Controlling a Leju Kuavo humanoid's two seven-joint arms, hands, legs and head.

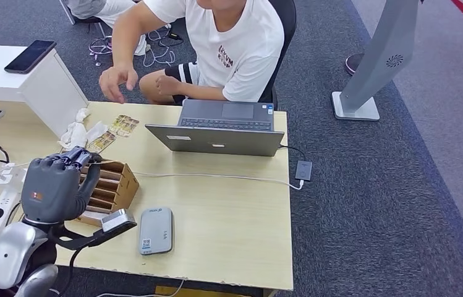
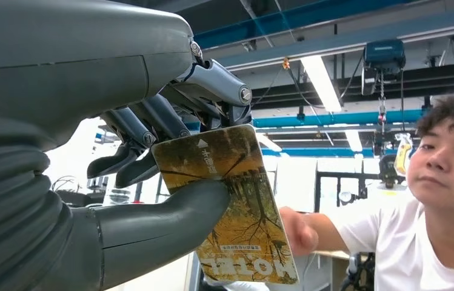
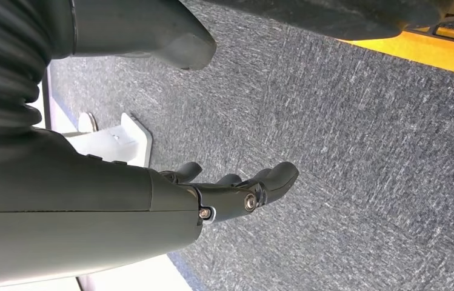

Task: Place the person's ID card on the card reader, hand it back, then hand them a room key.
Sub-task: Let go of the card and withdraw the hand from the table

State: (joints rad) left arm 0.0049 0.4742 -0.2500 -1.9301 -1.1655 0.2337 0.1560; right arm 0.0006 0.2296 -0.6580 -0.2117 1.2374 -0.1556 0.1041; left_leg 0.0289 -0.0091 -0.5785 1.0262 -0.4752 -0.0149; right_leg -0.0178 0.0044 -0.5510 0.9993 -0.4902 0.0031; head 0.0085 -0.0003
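The left hand (image 1: 55, 185), raised at eight o'clock over the tabletop (image 1: 229, 210), pinches the yellow room key (image 2: 236, 206) between thumb and fingers, while the right hand (image 3: 236, 194) hangs empty, fingers loosely apart, above the carpet (image 3: 363, 151).

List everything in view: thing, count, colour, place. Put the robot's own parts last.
room key card: one, yellow-brown with a HOTEL print, pinched in the left hand
card reader: one, grey, near front edge of the desk
card holder: one, brown cardboard, slotted, beside the left hand
loose cards: a few, yellowish, far side of the desk
laptop: one, grey, open, facing the person
phone: one, black, on the white counter
desk: one, light wood
person: one, white shirt, seated behind the desk
left hand: one, grey, raised, holding the room key card
right hand: one, grey, over dark carpet, holding nothing
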